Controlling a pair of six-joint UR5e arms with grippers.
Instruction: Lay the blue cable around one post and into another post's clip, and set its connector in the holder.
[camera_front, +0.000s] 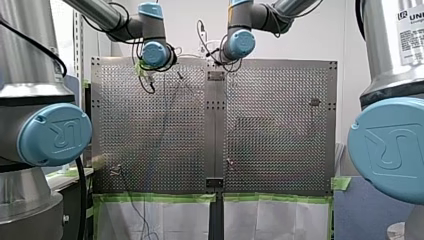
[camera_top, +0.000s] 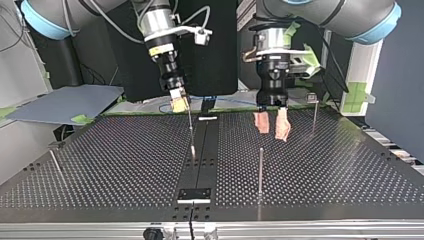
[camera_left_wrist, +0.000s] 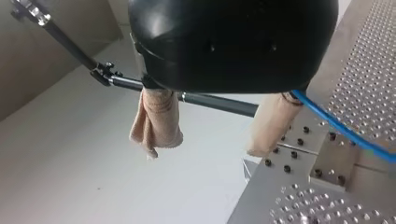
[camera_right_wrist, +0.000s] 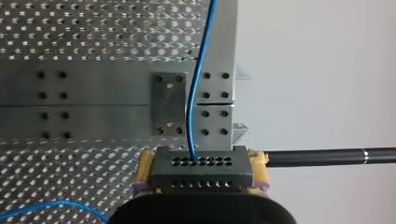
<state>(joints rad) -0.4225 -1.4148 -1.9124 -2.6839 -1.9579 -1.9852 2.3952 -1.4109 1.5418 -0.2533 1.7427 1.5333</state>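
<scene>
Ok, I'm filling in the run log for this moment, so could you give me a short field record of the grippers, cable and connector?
left gripper: open, beige pads, holding nothing
right gripper: shut on connector
blue cable: leaves the connector, runs out over the table
post: upright, no cable seen at it

Lighting is bright and even in all views. Front view: the bench (camera_front: 280, 125) shows soft glare and rippled banding across its holes. Top view: the bench surface is dark and glossy, mirroring a post (camera_top: 260, 170). Left wrist view: the left end effector (camera_left_wrist: 208, 144) housing is shaded against a bright, pale background.
</scene>
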